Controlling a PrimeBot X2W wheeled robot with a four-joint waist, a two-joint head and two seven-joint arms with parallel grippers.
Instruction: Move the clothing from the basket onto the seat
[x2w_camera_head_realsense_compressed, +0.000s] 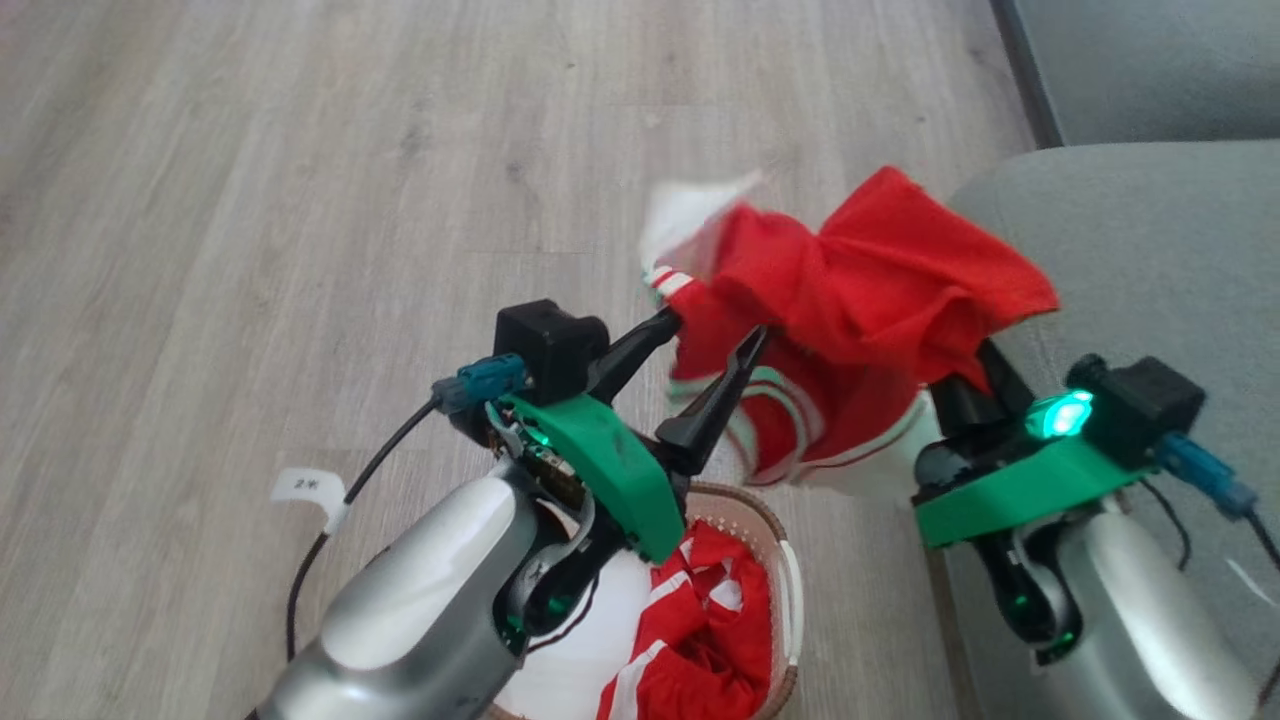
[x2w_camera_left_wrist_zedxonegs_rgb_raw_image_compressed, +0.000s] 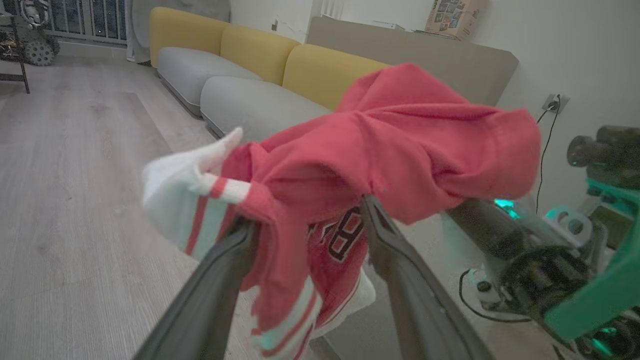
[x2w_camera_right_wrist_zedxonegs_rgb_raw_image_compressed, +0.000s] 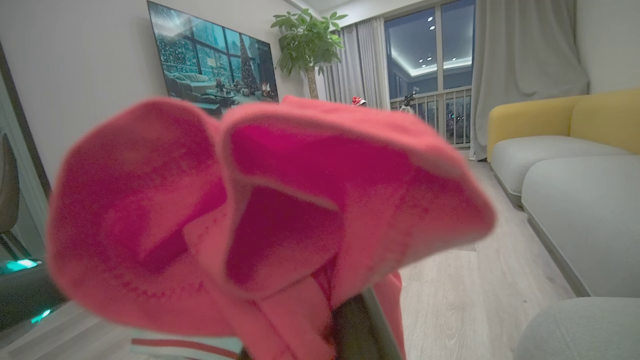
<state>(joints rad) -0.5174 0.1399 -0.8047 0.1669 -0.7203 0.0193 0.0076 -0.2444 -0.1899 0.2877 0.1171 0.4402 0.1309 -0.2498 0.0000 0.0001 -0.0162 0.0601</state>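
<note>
One red garment (x2w_camera_head_realsense_compressed: 860, 290) hangs in the air between basket (x2w_camera_head_realsense_compressed: 790, 570) and seat (x2w_camera_head_realsense_compressed: 1150, 260), pinched in my right claw (x2w_camera_head_realsense_compressed: 975, 385); my left claw (x2w_camera_head_realsense_compressed: 715, 335) gapes wide, cloth merely draped over its fingers (x2w_camera_head_realsense_compressed: 640, 350). More red clothing (x2w_camera_head_realsense_compressed: 710, 620) lies in the basket, so most of the job remains.

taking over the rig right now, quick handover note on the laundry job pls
Left gripper: open, fingertips against the lifted bright red white-striped fabric garment.
Right gripper: shut on that garment.
It hangs between the cream perforated plastic basket and the grey-green fabric sofa seat.
Done: one garment out.
Left: lay it on the seat; more red striped clothing is in the basket.
</note>
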